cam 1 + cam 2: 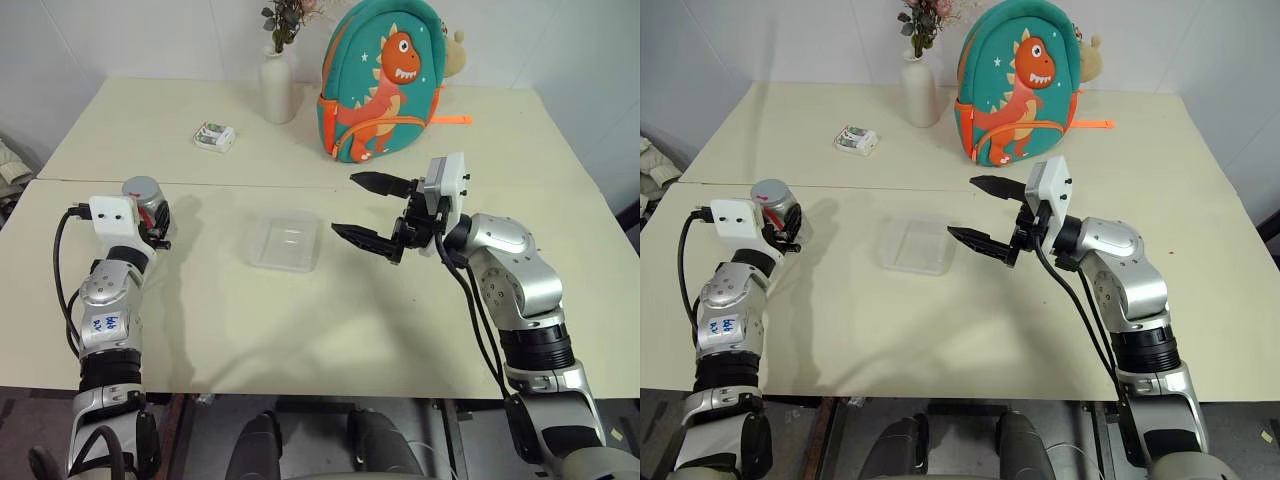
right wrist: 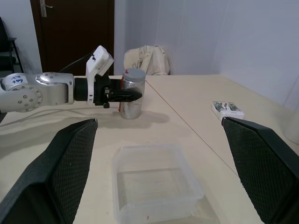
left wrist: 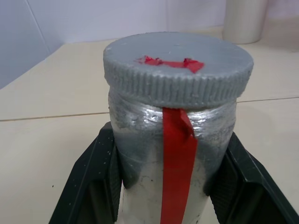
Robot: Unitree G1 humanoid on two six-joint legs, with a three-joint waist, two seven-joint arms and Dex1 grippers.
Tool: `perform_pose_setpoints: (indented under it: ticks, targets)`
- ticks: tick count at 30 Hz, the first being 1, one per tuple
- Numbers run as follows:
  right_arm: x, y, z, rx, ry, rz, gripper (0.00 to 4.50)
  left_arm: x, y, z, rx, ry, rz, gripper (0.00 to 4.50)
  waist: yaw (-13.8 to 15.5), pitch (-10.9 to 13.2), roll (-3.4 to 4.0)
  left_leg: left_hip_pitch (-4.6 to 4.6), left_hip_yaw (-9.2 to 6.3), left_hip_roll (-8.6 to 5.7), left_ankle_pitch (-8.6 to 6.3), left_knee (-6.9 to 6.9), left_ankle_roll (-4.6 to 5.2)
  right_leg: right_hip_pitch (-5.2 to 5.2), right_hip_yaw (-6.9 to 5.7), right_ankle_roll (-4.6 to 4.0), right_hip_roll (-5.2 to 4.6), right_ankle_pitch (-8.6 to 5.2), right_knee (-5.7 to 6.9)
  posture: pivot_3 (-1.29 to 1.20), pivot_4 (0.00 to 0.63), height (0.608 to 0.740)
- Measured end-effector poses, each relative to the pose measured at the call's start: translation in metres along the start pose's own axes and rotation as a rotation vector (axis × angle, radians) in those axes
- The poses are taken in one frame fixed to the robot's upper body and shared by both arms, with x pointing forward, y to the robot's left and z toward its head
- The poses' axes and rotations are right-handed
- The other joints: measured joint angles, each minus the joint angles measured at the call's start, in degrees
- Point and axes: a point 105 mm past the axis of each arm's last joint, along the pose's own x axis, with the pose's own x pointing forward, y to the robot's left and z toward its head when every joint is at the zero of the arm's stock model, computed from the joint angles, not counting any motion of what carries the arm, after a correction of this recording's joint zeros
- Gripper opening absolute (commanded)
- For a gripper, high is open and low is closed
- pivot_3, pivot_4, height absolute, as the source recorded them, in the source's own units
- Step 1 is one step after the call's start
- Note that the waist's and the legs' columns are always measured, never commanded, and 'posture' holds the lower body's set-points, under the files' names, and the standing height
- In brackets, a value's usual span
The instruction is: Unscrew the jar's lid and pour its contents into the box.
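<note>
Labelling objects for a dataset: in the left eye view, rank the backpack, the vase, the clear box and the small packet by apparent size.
1. Backpack
2. Box
3. Vase, though farther away, so unsure against the box
4. Packet

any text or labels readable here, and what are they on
Nothing reads with certainty.
White sticker on the left forearm: blue handwriting, too small to read.
Packet on the far table: print too small to read.
Backpack: a dinosaur picture, no words.
Jar and lid: plain red tape, no writing.
</note>
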Motion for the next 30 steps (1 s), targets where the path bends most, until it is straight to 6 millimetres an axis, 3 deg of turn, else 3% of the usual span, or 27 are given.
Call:
perform_pose_setpoints:
  ticks: [3, 8, 10, 13, 15, 18, 22, 26, 30]
  targets:
    - [0.001, 0.001, 0.001, -0.001, -0.003, 0.003, 4.50, -0.011, -0.012, 0.013, -0.009, -0.042, -0.100, 2.01, 0.1, 0.0, -0.01, -0.05, 0.00, 0.04, -0.03, 0.00, -0.04, -0.03, 0.00, -0.01, 0.02, 0.00, -0.02, 0.00, 0.150, 0.740]
    - [0.003, 0.007, 0.006, 0.005, -0.002, 0.021, 4.50, -0.033, -0.047, 0.076, 0.074, -0.177, -0.421, 2.01, 0.1, 0.0, -0.01, -0.06, 0.02, 0.07, -0.06, -0.03, -0.09, -0.05, 0.01, -0.08, 0.03, -0.03, -0.08, 0.00, 0.150, 0.740]
    - [0.005, 0.011, 0.011, 0.008, -0.005, 0.032, 4.50, -0.044, -0.063, 0.089, 0.071, -0.194, -0.550, 2.01, 0.0, 0.0, -0.01, -0.02, 0.05, 0.07, -0.07, -0.06, -0.09, -0.03, 0.02, -0.11, 0.02, -0.03, -0.12, 0.00, 0.150, 0.740]
    - [0.008, 0.015, 0.014, 0.025, 0.006, 0.035, 4.50, -0.056, -0.095, 0.085, 0.034, -0.130, -0.767, 2.01, 0.0, 0.0, 0.00, 0.00, 0.05, 0.08, -0.08, -0.07, -0.08, -0.03, 0.02, -0.16, 0.03, -0.05, -0.14, 0.00, 0.150, 0.740]
    - [0.018, 0.024, 0.014, 0.050, 0.010, 0.058, 4.50, -0.060, -0.124, 0.076, -0.004, -0.069, -0.917, 2.01, 0.0, 0.0, -0.01, -0.02, 0.02, 0.10, -0.08, -0.06, -0.07, -0.04, 0.01, -0.19, 0.06, -0.04, -0.14, 0.00, 0.150, 0.740]
    - [0.032, 0.034, 0.015, 0.069, 0.028, 0.094, 4.50, -0.063, -0.150, 0.074, -0.029, -0.042, -1.038, 2.01, -0.1, 0.0, -0.01, -0.04, 0.04, 0.10, -0.09, -0.05, -0.05, -0.06, 0.04, -0.19, 0.07, -0.04, -0.15, 0.00, 0.150, 0.740]
    - [0.043, 0.036, 0.016, 0.079, 0.062, 0.097, 4.50, -0.061, -0.165, 0.075, -0.053, -0.048, -1.112, 2.01, -0.1, 0.0, -0.01, -0.05, 0.03, 0.13, -0.12, -0.06, 0.00, -0.09, 0.04, -0.20, 0.11, -0.05, -0.20, 0.00, 0.150, 0.740]
    - [0.051, 0.038, 0.011, 0.093, 0.102, 0.087, 4.50, -0.064, -0.178, 0.065, -0.080, -0.013, -1.181, 2.01, 0.0, 0.0, -0.01, -0.15, 0.03, 0.12, -0.15, -0.05, 0.04, -0.13, 0.03, -0.19, 0.11, -0.06, -0.26, 0.00, 0.150, 0.740]
    - [0.052, 0.035, 0.002, 0.109, 0.134, 0.067, 4.50, -0.063, -0.180, 0.061, -0.083, 0.003, -1.196, 2.01, 0.0, 0.0, -0.01, -0.22, 0.03, 0.12, -0.16, -0.02, 0.06, -0.18, 0.03, -0.19, 0.11, -0.05, -0.26, 0.00, 0.150, 0.740]
